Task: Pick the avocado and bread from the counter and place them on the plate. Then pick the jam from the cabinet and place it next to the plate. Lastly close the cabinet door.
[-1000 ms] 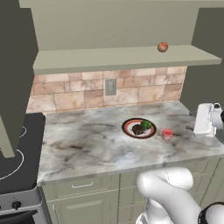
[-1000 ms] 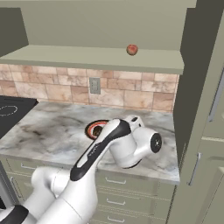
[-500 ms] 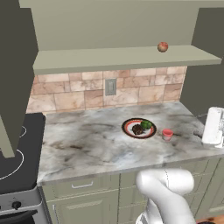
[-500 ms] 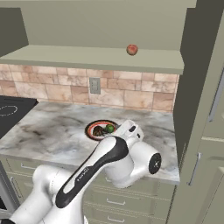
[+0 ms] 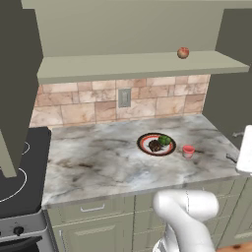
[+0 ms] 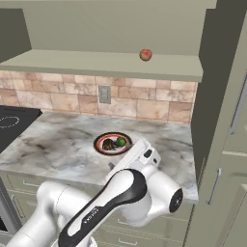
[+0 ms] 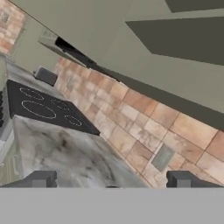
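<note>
Swinging rightward, my arm has cleared the plate [image 6: 112, 144]. Gripper [image 7: 111, 180] fingers stand apart, holding nothing. Avocado [image 5: 164, 140] and bread [image 5: 155, 145] lie on it; jam [image 5: 188, 151] just beside. Reddish ball [image 5: 183, 52] on cabinet shelf [image 5: 138, 65]; hand view adds stove [image 7: 41, 107].

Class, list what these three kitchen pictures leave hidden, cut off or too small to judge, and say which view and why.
- Jam: in the right base view the white arm covers its spot by the plate.
- Plate motif: left base view, bread and avocado lie over it; too small.
- Cabinet door: left base view, cut off by the left edge.
- Fingers: hand view, just the tips show.
</note>
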Controlling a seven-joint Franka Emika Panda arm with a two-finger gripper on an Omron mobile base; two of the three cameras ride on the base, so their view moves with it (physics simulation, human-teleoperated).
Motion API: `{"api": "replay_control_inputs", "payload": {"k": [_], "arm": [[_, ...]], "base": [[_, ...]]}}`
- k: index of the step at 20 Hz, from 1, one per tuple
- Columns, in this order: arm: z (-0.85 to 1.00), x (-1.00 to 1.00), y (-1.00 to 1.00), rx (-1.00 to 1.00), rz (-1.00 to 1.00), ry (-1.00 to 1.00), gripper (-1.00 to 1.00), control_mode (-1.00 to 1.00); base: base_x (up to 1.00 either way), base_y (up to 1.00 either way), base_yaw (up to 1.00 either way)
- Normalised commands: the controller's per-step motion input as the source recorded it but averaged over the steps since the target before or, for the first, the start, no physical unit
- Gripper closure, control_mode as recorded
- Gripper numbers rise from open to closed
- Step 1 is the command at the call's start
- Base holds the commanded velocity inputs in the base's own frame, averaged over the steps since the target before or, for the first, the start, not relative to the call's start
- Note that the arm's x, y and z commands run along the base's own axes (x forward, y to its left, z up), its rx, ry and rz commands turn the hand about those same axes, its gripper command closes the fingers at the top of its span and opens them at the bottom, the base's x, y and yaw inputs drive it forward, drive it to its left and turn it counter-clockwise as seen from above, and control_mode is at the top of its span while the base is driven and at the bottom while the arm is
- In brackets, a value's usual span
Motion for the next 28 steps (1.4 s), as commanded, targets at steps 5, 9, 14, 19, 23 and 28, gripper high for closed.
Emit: {"api": "replay_control_inputs", "payload": {"k": [5, 9, 14, 19, 23, 28], "arm": [[0.11, -0.23, -0.23, 0.01, 0.06, -0.03, -1.0, -1.0], [0.14, -0.21, -0.24, 0.0, 0.03, -0.02, -1.0, -1.0], [0.1, -0.21, -0.28, 0.0, 0.02, -0.03, -1.0, -1.0], [0.06, -0.16, -0.27, 0.0, 0.0, -0.01, -1.0, -1.0], [0.05, -0.08, -0.22, 0.01, 0.0, -0.03, -1.0, -1.0], [0.06, 0.0, -0.18, 0.08, 0.0, -0.02, -1.0, -1.0]], "base": [[0.0, 0.0, 0.0], [0.0, 0.0, 0.0], [0.0, 0.0, 0.0], [0.0, 0.0, 0.0], [0.0, 0.0, 0.0], [0.0, 0.0, 0.0]]}}
